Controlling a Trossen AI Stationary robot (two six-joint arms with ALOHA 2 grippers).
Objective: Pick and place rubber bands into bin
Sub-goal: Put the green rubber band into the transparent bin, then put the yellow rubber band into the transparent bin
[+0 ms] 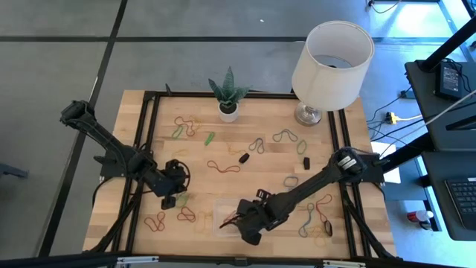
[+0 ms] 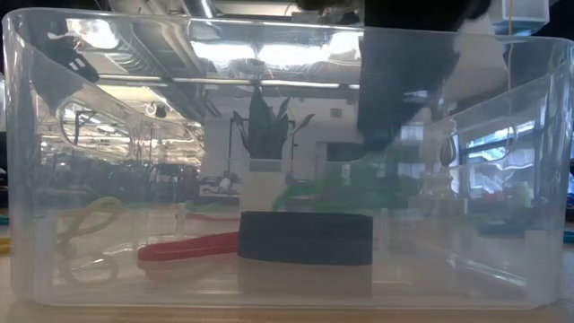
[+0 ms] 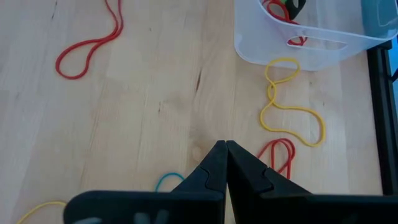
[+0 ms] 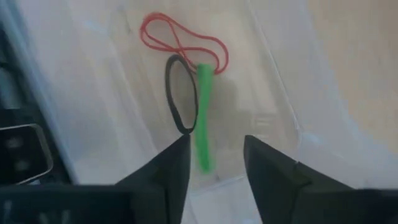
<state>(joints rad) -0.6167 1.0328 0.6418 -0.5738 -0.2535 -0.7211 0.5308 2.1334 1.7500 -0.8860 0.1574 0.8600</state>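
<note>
Locate the right gripper (image 4: 216, 146) directly above the bin (image 4: 273, 93), at the table's near edge in the high view. Note wide-spread fingers with nothing clamped between them. Confirm a green band (image 4: 203, 118) just released, still in the air below the gap, long axis running in line with the fingers, above a black band (image 4: 180, 93) and a red band (image 4: 183, 37). Treat these three as delivered.

Locate the left gripper (image 3: 225, 146) over bare wood on the bin's left side, fingers pressed fully together, carrying nothing.

For the next pick, compare distances. Find a yellow band (image 3: 292, 112) just outside the bin wall, touching or nearly touching it, long axis leading away from the bin toward the left gripper. Judge this one nearer to the left arm. Find a tangled cluster (image 1: 316, 223) near the table's right edge, nearer to the right arm. Expect a short sideways reach from the bin in either case.
</note>
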